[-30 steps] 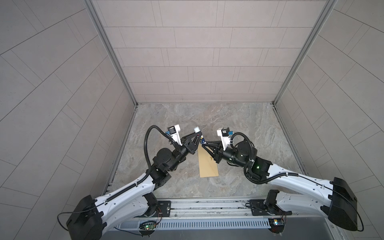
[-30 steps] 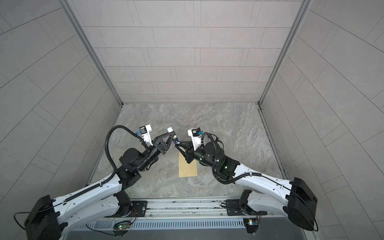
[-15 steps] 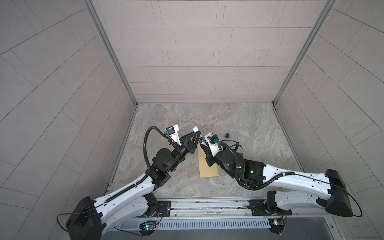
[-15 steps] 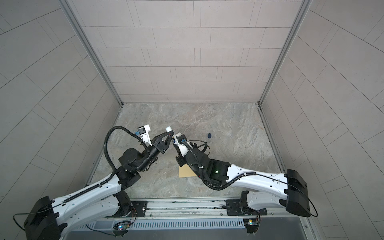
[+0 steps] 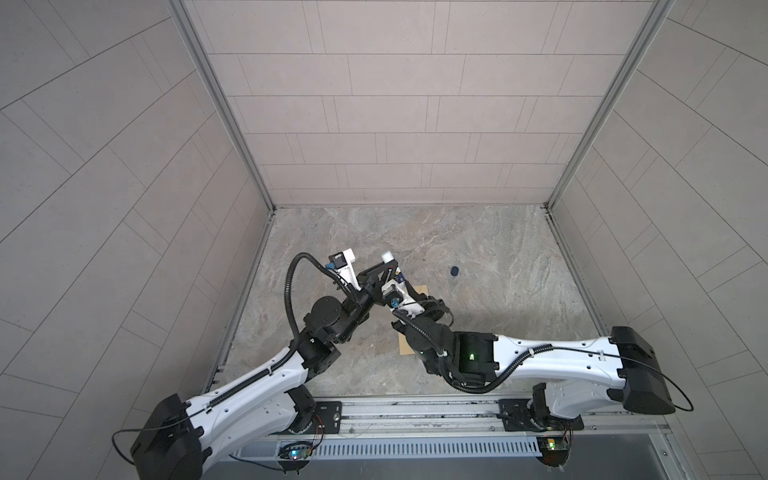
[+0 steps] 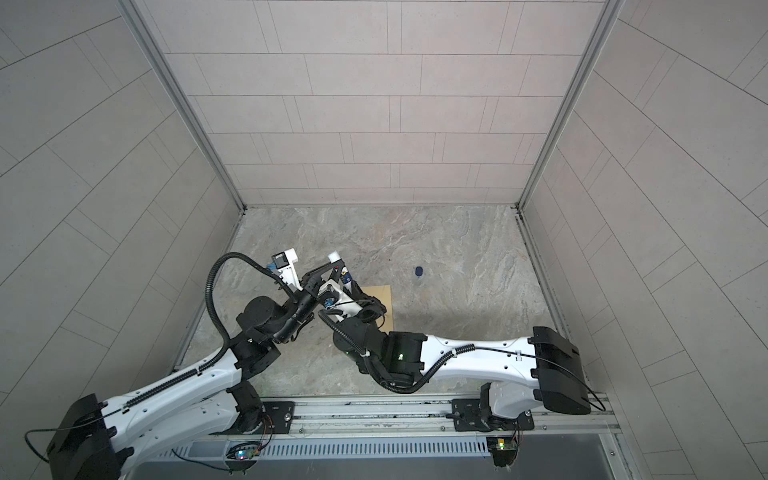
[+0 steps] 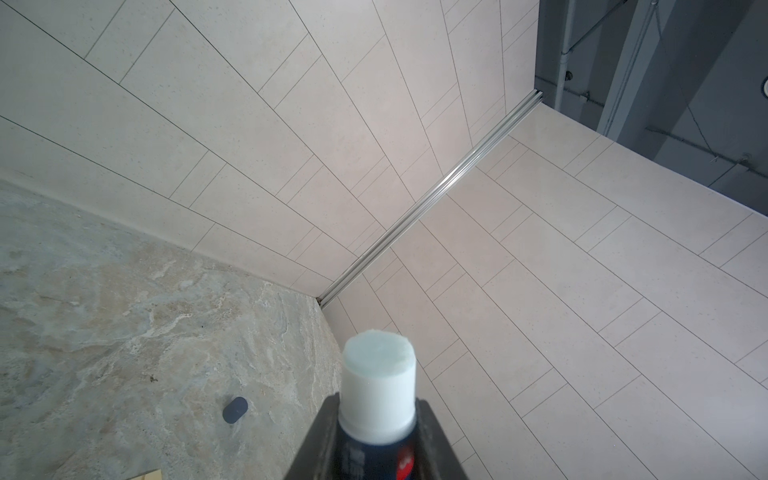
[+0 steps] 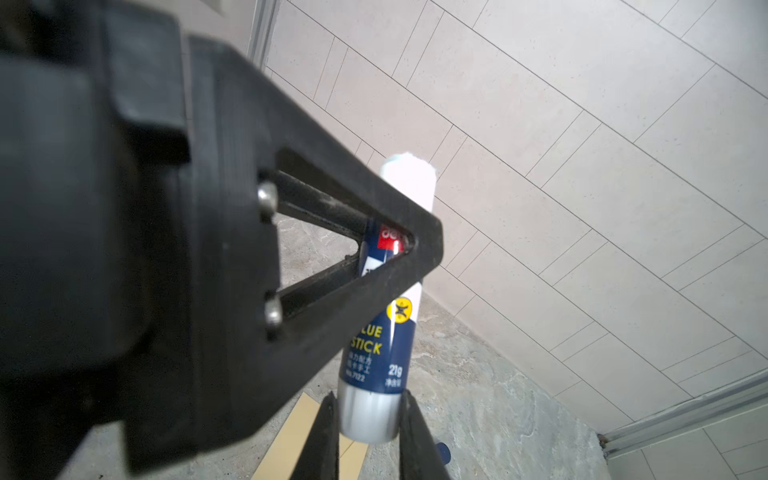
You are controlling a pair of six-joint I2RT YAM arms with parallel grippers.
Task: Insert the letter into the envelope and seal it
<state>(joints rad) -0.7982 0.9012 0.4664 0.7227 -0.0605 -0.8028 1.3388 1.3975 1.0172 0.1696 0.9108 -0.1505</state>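
Note:
The mustard-tan envelope (image 5: 420,289) (image 6: 381,293) lies flat on the stone table, mostly covered by the arms; strips of it show in the right wrist view (image 8: 291,436). The letter is out of view. My left gripper (image 5: 388,270) (image 7: 376,419) is shut on an uncapped glue stick (image 7: 378,374) (image 8: 380,345), held above the envelope's far end with its white tip up. My right gripper (image 5: 400,281) (image 8: 370,419) is shut on the same stick's silver base, just below the left gripper's fingers (image 8: 316,232).
A small dark blue cap (image 5: 454,271) (image 6: 419,271) (image 7: 235,409) lies on the table to the right of the envelope. Tiled walls close the table at the back and both sides. A metal rail runs along the near edge.
My right arm has swung left from beside the envelope to under the left gripper, at the glue stick's base. The blue cap now lies on the table. The left arm has barely moved.

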